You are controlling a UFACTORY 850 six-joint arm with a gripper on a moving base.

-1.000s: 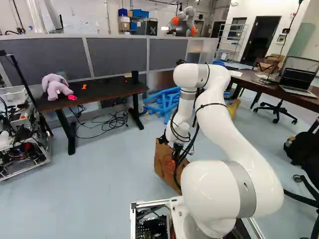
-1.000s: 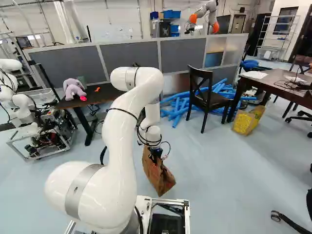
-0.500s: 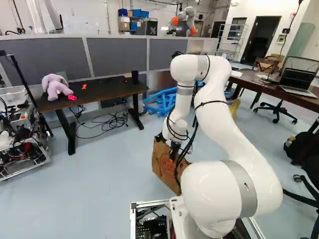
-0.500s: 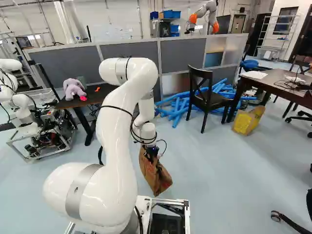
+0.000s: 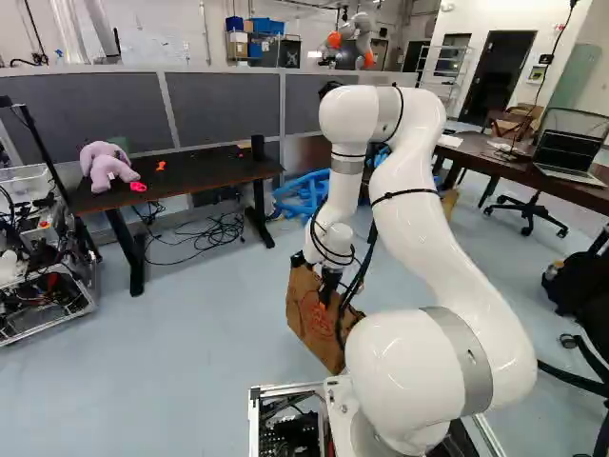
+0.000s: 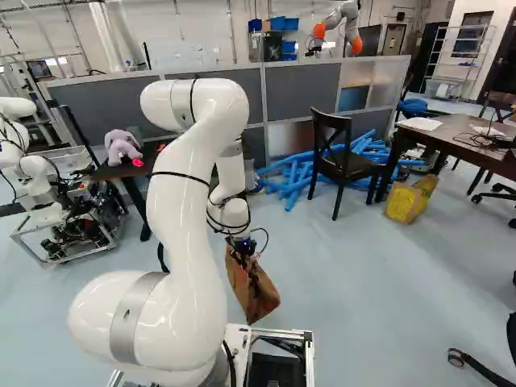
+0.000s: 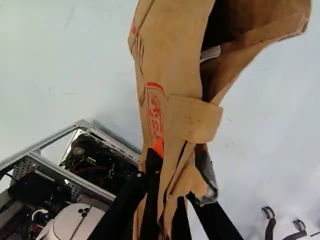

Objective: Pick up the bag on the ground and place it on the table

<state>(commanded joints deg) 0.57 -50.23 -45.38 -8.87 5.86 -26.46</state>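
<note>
Close in front of the base frame [image 6: 284,331], the brown paper bag [image 5: 314,328] hangs tipped from the gripper [image 5: 326,299]. Its two fingers pinch folded paper between them, and one orange pad [image 7: 158,148] pokes out beside the red print. I can't tell if the bag's bottom touches the floor [image 5: 205,333]. The black table [image 5: 205,168] is well apart from it, so I think the next job is to lift the bag higher and take it over there.

The paper could rip or slide out, because the grip is only on some folds. The top gapes open, so things could fall out if the bag tips more. I can't see what is inside. If it swings low, it could bump the base frame or the table's edge. On the table, it could push the purple toy [image 5: 107,168] off if it lands too near.
</note>
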